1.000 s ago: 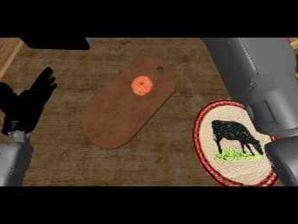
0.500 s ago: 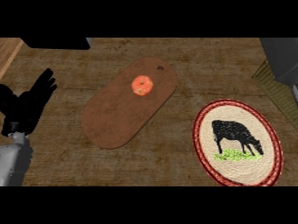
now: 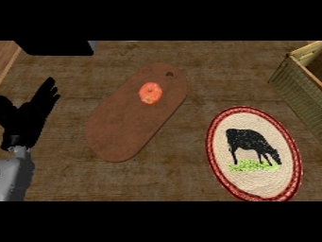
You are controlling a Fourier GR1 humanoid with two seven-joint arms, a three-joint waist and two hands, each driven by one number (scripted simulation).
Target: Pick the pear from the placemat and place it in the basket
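Round orange-red fruit: sitting on the upper part of the brown cutting board, untouched.
Left hand (image 3: 25, 118): empty, fingers straight, resting at the left edge; round fruit lies up and to its right.
Right hand: gone from view (arm covered the right side a second ago).
Basket (image 3: 309, 90): now showing far right, beyond the cow mat (image 3: 254, 153).

Wood counter (image 3: 226, 66) — black obj (image 3: 55, 47) top-left.

One round orange-red fruit (image 3: 150, 92), one brown oval cutting board, one oval cow-picture mat (image 3: 254, 153), one woven basket (image 3: 309, 90), and one black hand (image 3: 25, 119) show.
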